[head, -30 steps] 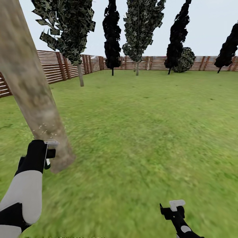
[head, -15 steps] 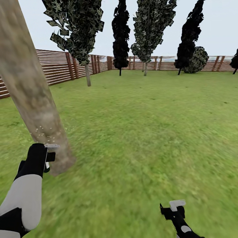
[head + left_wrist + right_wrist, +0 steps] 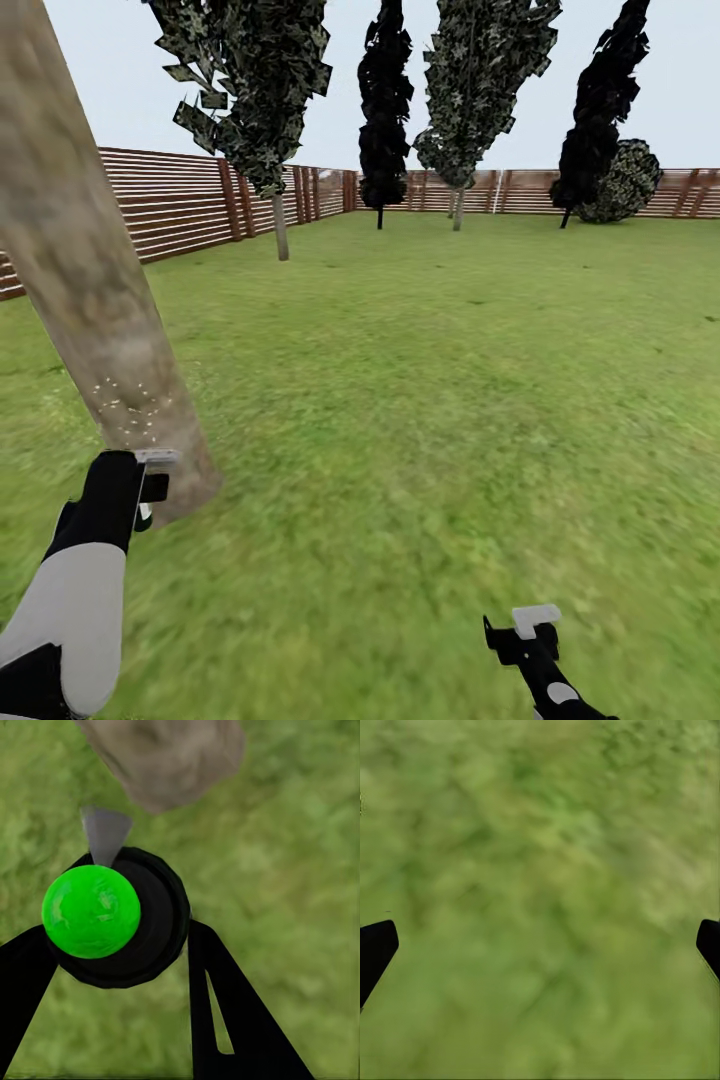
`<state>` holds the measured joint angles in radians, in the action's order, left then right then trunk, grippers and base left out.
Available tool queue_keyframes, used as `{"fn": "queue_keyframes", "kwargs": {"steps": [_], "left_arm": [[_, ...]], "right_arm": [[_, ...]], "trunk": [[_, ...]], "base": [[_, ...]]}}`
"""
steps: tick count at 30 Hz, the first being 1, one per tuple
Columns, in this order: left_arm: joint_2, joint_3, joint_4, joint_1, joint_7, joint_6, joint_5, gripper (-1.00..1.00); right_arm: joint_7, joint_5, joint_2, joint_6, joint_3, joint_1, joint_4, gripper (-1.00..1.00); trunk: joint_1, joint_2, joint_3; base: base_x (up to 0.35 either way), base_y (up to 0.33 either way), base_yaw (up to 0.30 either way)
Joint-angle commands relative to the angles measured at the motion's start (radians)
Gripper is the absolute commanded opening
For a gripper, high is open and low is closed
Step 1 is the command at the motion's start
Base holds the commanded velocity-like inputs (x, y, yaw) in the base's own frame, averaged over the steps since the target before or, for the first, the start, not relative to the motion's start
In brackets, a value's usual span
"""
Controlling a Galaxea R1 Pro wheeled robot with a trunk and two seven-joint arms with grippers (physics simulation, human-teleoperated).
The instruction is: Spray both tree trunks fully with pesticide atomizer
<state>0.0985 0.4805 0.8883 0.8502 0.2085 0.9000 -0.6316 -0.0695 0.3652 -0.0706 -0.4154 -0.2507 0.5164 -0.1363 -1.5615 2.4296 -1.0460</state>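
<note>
Left wrist view: fingers [image 3: 112,945] clamp the atomizer [image 3: 91,911] beside the trunk [image 3: 161,757].

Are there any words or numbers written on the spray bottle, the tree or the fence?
None: no words, numbers, labels or signs can be read in these pictures.
The atomizer in the left gripper shows a plain green top and black collar, with no label visible.
The tree trunk is mottled bark with pale spray specks, no writing.
The fence is bare brown slats.
</note>
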Motion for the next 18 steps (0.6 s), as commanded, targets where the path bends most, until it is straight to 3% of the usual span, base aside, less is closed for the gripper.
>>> {"fn": "queue_keyframes", "kwargs": {"steps": [1,13,18], "left_arm": [[-0.001,0.002,-0.009,-0.001,0.01,0.001,-0.012,-1.0],[-0.002,0.006,-0.015,-0.002,0.008,0.002,-0.012,-1.0],[0.003,0.009,-0.015,-0.003,0.008,0.002,-0.015,-1.0]], "right_arm": [[-0.004,0.011,0.0,-0.003,-0.005,0.001,0.001,1.0],[-0.004,0.011,0.0,-0.003,-0.005,0.001,0.001,1.0],[-0.004,0.011,0.0,-0.003,-0.005,0.001,0.001,1.0]], "trunk": [[0.0,0.0,-0.001],[0.0,0.0,-0.001],[0.0,0.0,-0.001]], "base": [[0.228,-0.196,0.277],[0.25,-0.176,0.038],[0.135,-0.239,0.217]]}}
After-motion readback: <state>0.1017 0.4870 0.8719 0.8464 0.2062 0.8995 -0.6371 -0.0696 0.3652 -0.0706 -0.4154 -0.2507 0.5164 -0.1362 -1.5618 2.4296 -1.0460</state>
